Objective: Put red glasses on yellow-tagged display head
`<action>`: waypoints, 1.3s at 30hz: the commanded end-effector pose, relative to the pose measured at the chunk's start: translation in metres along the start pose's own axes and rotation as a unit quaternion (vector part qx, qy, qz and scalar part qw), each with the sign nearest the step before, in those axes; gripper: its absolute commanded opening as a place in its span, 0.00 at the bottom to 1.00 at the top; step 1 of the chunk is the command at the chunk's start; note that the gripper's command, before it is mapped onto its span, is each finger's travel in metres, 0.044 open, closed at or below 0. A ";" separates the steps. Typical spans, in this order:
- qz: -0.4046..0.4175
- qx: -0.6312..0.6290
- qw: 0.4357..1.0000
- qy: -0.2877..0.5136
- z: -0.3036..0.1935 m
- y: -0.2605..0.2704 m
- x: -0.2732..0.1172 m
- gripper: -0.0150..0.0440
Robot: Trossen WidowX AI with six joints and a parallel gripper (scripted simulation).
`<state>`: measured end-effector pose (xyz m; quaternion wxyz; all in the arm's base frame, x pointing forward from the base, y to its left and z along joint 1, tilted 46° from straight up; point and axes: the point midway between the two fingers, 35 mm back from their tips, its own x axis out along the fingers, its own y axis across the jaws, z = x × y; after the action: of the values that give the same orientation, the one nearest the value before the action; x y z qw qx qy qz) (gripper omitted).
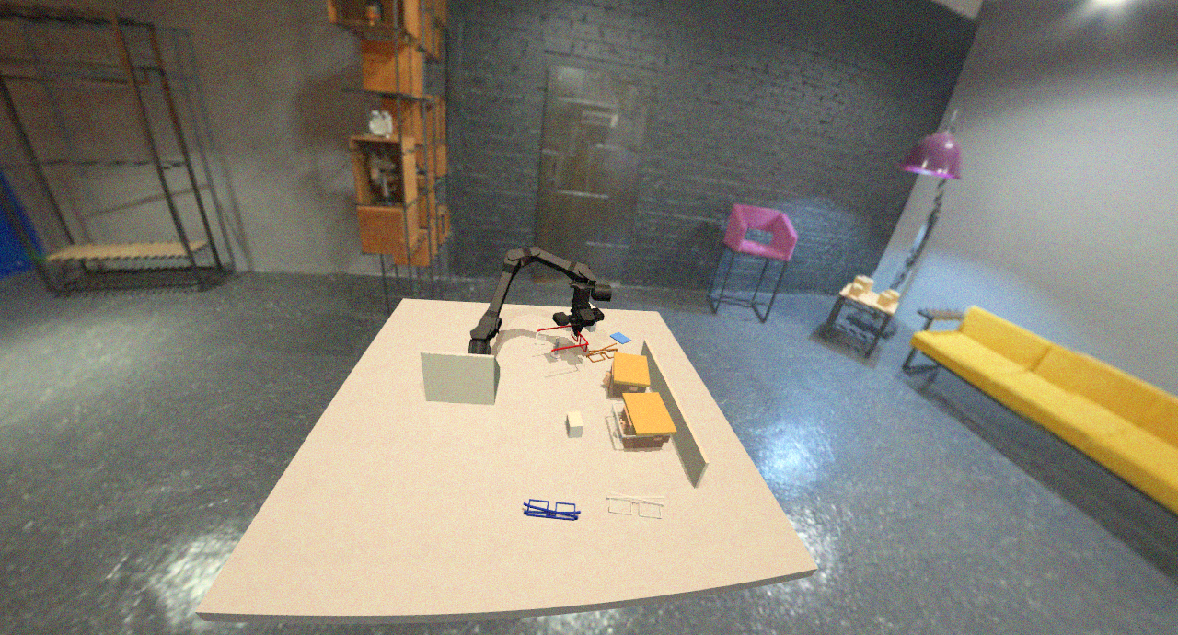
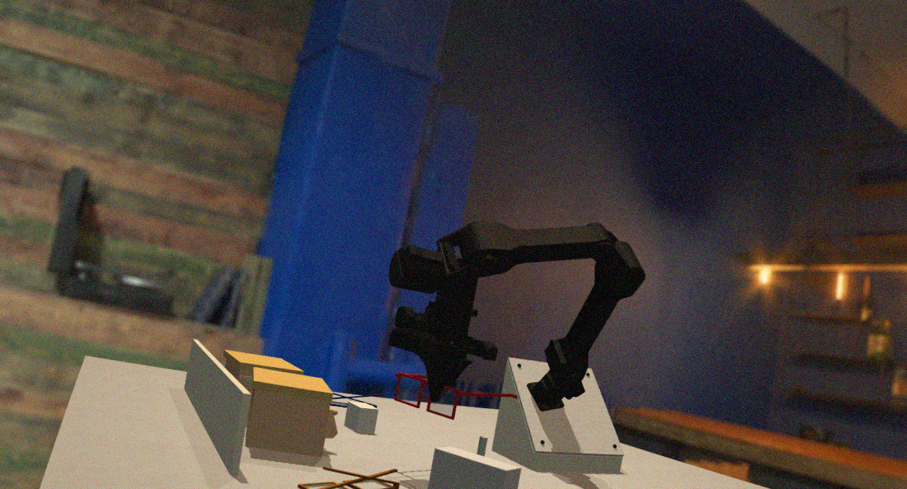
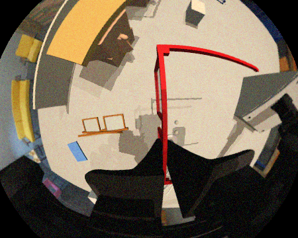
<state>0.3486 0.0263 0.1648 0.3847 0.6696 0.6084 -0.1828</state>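
Observation:
The red glasses (image 1: 568,347) (image 2: 485,394) (image 3: 165,89) hang in the air with both temples unfolded, pointing toward the arm's base side. My gripper (image 1: 578,333) (image 2: 436,397) (image 3: 161,141) is shut on their front frame near the middle; the fingertips hide the bridge. Two brown display heads with flat orange-yellow tops stand side by side: one head (image 1: 630,369) (image 3: 114,49) is nearer the glasses, the other head (image 1: 649,414) (image 2: 288,422) is farther off. Their noses face the arm's side. No separate yellow tag can be made out. The glasses are clear of both heads.
A grey upright panel (image 1: 676,417) (image 2: 215,416) (image 3: 54,86) stands behind the heads. A sloped board (image 1: 458,377) (image 2: 558,422) stands by the arm's base. A small white block (image 1: 574,424) (image 2: 361,417) (image 3: 195,13), orange-brown glasses (image 3: 104,133), a blue card (image 1: 620,337) (image 3: 77,151) and blue glasses (image 1: 549,513) lie around.

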 end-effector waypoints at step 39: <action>0.006 -0.306 0.952 0.013 0.090 -0.121 0.014 0.25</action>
<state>0.2564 -0.0368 0.0648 0.5646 0.5267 0.6350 0.0222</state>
